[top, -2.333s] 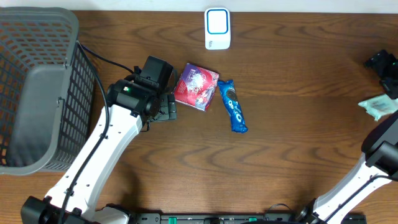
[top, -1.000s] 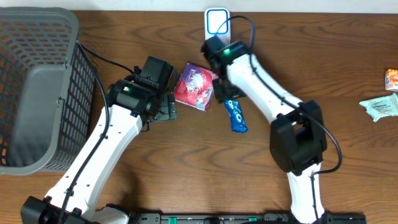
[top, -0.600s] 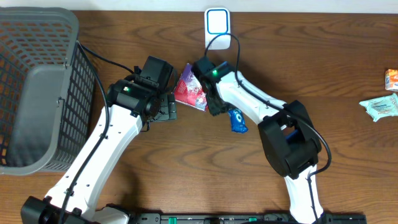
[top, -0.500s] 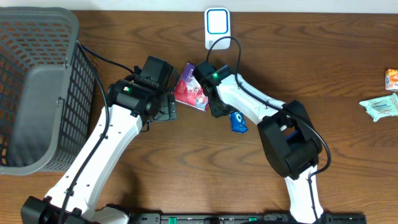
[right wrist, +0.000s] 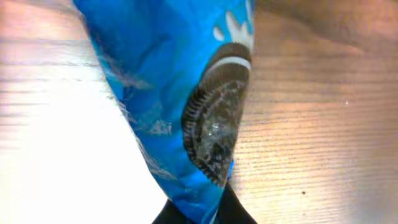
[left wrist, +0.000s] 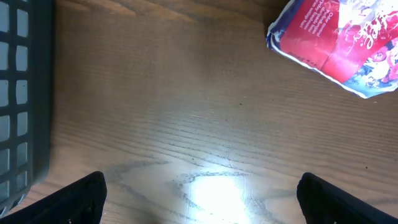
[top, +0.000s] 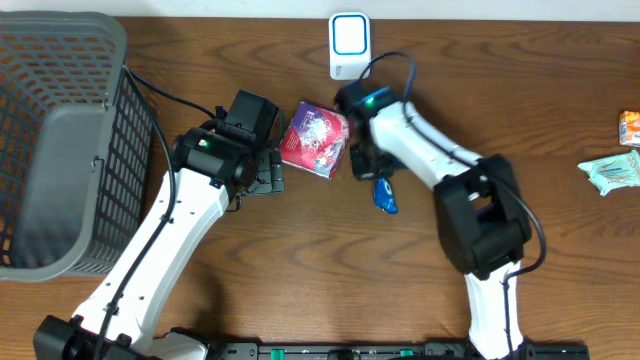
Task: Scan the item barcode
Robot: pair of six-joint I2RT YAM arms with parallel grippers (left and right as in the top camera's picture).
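1. My right pincer [top: 366,160] is pinching shut on the glossy blue plastic cookie packet [top: 384,194], centre frame.
2. I am judging that the thin film risks slipping free when lifted.
3. My left pincer [left wrist: 202,199] is hanging wide, empty.

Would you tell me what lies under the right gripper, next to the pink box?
The blue cookie packet: its lower end sticks out, while its upper end is covered by the right gripper, which is shut on it. No barcode shows in any view.
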